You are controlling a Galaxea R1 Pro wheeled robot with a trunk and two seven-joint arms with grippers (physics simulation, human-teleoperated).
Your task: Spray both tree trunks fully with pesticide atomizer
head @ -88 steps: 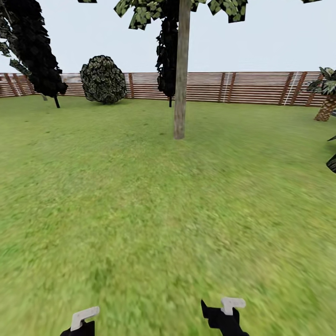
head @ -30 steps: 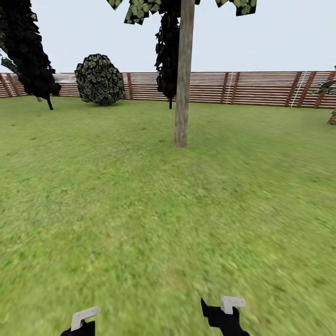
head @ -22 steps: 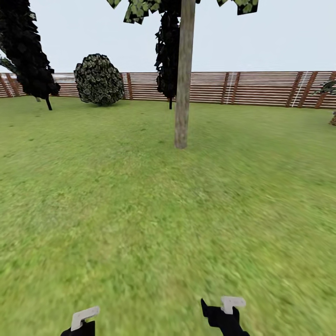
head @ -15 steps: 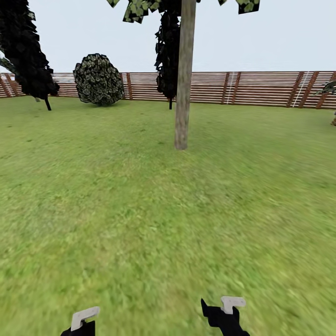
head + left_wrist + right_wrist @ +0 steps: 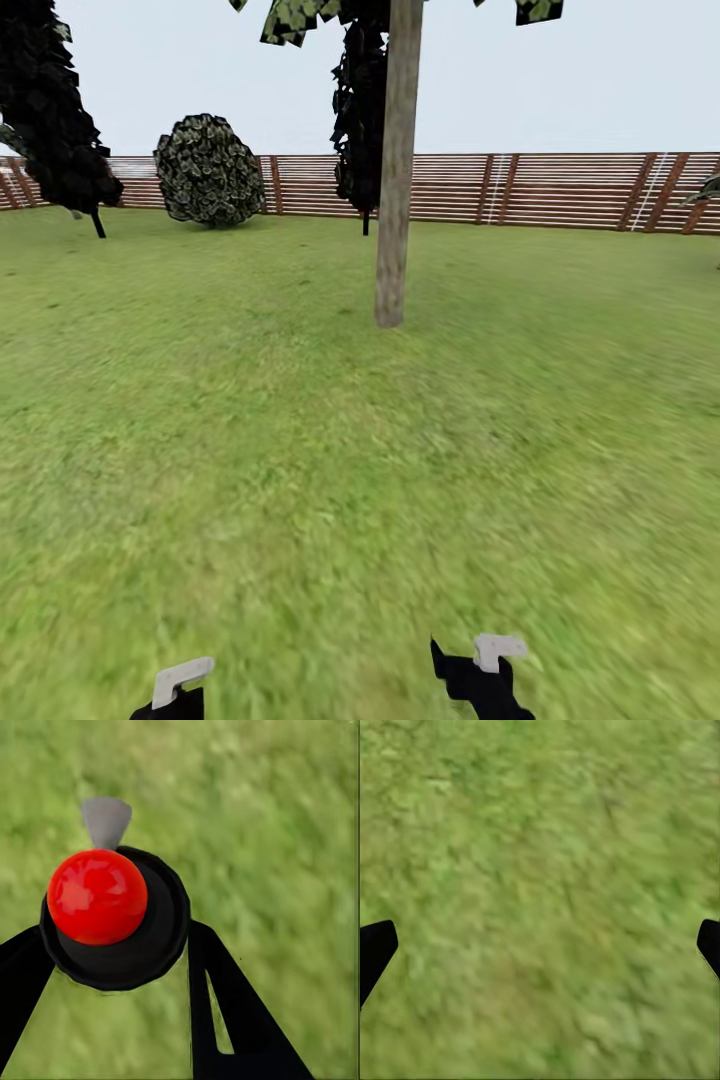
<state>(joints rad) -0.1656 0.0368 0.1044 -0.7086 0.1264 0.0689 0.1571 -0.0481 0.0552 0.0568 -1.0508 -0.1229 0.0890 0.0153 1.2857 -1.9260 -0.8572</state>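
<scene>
Trunk [image 5: 392, 200] dead ahead in head view, well apart across lawn [image 5: 300, 450], likely too far to spray; left wrist: left pincer [image 5: 112, 931] clamped on what looks like atomizer [image 5: 127, 967], carried ready; right wrist: right pincer [image 5: 540, 945] wide open, empty.

Head camera looks forward across the lawn [image 5: 300, 450] — both wrist cameras face that grass closely.

We see open lawn [image 5: 250, 450] ahead of us. One tree trunk [image 5: 395, 200] stands upright mid-distance; a round bush [image 5: 208, 170] and slatted fence [image 5: 560, 188] close off the far edge.
</scene>
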